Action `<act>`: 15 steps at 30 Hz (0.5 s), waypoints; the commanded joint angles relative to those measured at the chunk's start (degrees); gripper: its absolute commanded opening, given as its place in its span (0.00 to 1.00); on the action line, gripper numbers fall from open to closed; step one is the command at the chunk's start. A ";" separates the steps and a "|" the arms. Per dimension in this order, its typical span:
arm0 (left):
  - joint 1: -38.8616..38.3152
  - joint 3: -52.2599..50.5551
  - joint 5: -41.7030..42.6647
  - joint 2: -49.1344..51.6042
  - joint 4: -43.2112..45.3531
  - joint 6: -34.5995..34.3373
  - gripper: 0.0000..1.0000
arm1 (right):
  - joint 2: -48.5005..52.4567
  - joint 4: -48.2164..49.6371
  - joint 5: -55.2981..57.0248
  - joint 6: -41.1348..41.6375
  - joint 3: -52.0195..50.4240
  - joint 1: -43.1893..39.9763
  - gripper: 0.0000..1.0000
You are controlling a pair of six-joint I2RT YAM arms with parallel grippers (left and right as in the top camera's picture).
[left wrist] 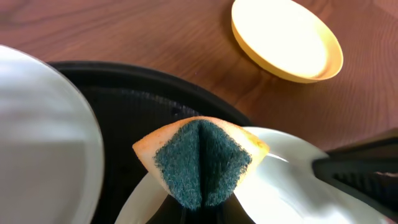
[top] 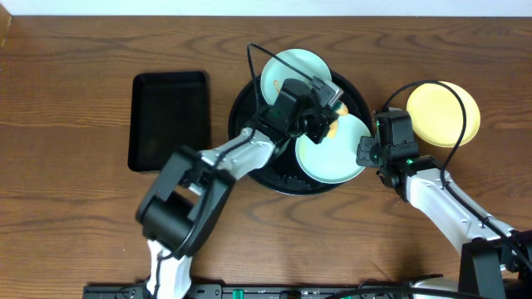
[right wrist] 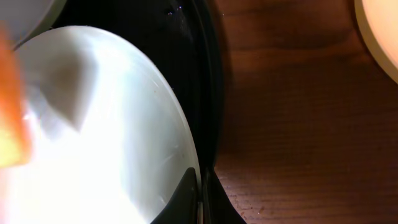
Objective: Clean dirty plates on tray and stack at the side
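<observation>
The round black tray (top: 249,158) holds two pale mint plates. One plate (top: 291,68) lies at the back of the tray. The other plate (top: 332,158) is at the front right, tilted, and shows in the left wrist view (left wrist: 286,186) and the right wrist view (right wrist: 112,137). My left gripper (top: 326,112) is shut on a folded sponge (left wrist: 200,160), orange with a dark green scouring face, held above that plate. My right gripper (right wrist: 200,199) is shut on that plate's right rim. The pale yellow plate (top: 444,113) lies on the table to the right of the tray.
A smaller rectangular black tray (top: 170,118) sits on the wooden table left of the round tray. Cables run over the yellow plate and the back mint plate. The table's back edge runs along the top of the overhead view.
</observation>
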 commanded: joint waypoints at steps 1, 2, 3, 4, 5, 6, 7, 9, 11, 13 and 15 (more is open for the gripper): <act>2.21 1.99 0.72 -8.20 -3.76 0.13 0.08 | -0.31 0.17 -0.28 0.81 -0.11 0.48 0.01; 3.45 1.99 0.72 -11.17 -7.08 0.13 0.08 | -0.79 0.20 -0.26 0.76 -0.07 0.46 0.01; 4.52 1.99 0.72 -13.60 -10.03 0.09 0.08 | -1.38 0.26 -0.13 -0.09 -0.07 0.46 0.01; 5.40 1.99 0.72 -15.52 -12.66 0.09 0.08 | -1.84 0.42 0.20 -1.05 -0.04 0.46 0.01; 6.75 1.99 0.72 -18.16 -16.57 -0.11 0.08 | -2.56 0.66 0.70 -2.21 -0.04 0.46 0.01; 8.46 1.99 0.72 -21.20 -21.46 -0.94 0.08 | -4.09 0.48 1.73 -2.86 0.04 0.46 0.01; 9.49 1.99 0.72 -22.91 -24.37 -1.42 0.08 | -5.44 -0.09 1.90 -3.30 0.17 0.46 0.01; 12.52 1.99 0.72 -27.17 -32.41 -1.40 0.08 | -9.01 -1.20 1.90 -4.63 0.37 0.48 0.01; 15.54 1.99 0.70 -30.34 -39.08 -1.38 0.08 | -12.63 -1.57 1.95 -6.62 0.39 0.48 0.01; 19.98 1.99 0.72 -33.53 -46.12 -1.38 0.08 | -17.38 -0.94 3.30 -9.38 0.39 0.48 0.01; 24.06 1.99 0.74 -35.58 -52.19 -1.62 0.08 | -21.31 0.24 5.88 -10.69 0.42 0.50 0.01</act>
